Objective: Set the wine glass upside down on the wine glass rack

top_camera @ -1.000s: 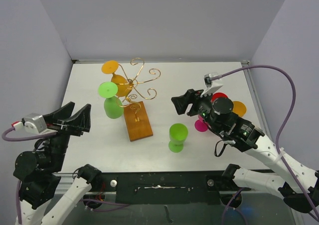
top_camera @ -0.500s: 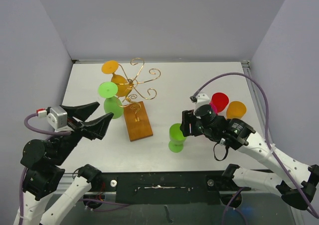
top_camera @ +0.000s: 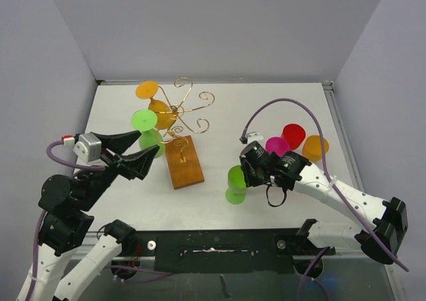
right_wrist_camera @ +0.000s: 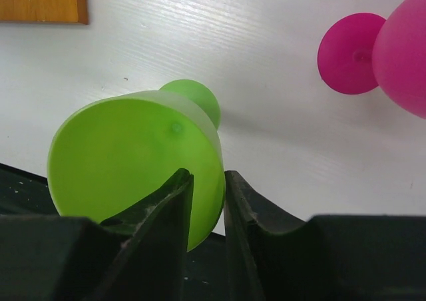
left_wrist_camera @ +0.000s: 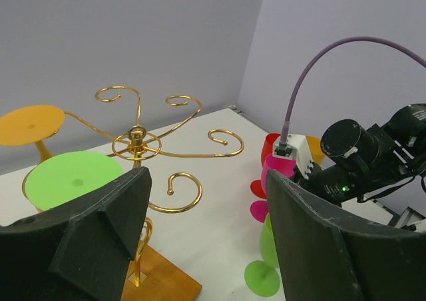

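Your R gripper (right_wrist_camera: 208, 176): fingers (right_wrist_camera: 163, 211) nearly together, closing on the rim wall of the green wine glass (right_wrist_camera: 126, 148). One finger sits inside the bowl, the other outside, w/ only the thin wall btwn them. The glass stands upright: mouth up toward the wrist cam, long axis (stem) vertical, foot on the table (top_camera: 266, 108) just beyond and below the fingertips.

Ahead of the fingertips & to their right stands a pink glass (right_wrist_camera: 399, 44), also upright and apart from the green one. Farther out that way are a red glass (top_camera: 293, 134) & an orange glass (top_camera: 316, 146). Ahead & far to the fingers' left you get a corner of the wooden base (right_wrist_camera: 43, 1) of the wine glass rack (left_wrist_camera: 136, 140), well apart from the green glass.

Your L gripper (left_wrist_camera: 206, 179): fingers spread wide, nothing btwn them, touching nothing. The rack stands straight ahead of them, gold curled arms radiating from the centre post. Left of the L fingertips, two glasses hang on it foot-up: the hung green glass (left_wrist_camera: 73, 178) nearer, the hung orange glass (left_wrist_camera: 30, 124) behind it.
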Robot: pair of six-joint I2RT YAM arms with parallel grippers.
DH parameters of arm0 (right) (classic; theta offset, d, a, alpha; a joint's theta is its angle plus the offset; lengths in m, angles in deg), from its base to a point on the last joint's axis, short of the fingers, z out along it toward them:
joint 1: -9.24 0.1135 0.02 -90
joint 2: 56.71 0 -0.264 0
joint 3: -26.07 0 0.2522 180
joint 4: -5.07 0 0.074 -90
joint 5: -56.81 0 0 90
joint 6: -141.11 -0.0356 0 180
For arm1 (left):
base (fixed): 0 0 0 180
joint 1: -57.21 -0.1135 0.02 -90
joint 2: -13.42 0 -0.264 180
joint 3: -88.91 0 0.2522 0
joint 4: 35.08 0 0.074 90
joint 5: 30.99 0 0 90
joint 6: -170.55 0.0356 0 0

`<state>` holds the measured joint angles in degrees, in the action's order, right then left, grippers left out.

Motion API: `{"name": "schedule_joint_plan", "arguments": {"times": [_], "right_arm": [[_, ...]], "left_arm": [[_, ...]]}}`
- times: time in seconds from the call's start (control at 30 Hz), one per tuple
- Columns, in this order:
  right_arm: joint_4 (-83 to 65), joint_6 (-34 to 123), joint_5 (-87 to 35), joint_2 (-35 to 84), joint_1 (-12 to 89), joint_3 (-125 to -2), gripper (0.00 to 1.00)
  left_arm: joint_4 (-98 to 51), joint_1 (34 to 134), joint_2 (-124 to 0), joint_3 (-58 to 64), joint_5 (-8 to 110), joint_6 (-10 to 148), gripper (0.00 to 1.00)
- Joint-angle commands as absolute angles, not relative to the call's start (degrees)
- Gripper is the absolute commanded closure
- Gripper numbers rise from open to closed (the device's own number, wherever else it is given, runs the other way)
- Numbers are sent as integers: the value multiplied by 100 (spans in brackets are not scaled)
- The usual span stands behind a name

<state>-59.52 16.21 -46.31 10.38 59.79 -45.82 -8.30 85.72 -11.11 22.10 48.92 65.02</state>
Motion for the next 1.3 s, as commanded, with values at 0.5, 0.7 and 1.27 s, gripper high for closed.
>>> {"name": "schedule_joint_plan", "arguments": {"times": [0.5, 0.7, 1.27], "right_arm": [[-5127, 1972, -6145, 595, 5840, -5322, 96], [-4054, 2543, -7264, 135, 5828, -5580, 96], [1965, 4793, -5698, -678, 5853, -4718, 97]], "left_arm": [[-1498, 8569, -2232, 1381, 5460, 5986, 29], [-1775, 8569, -3012, 762, 5042, 5316, 29], [-4506, 8636, -4913, 555, 4017, 1940, 42]]}}
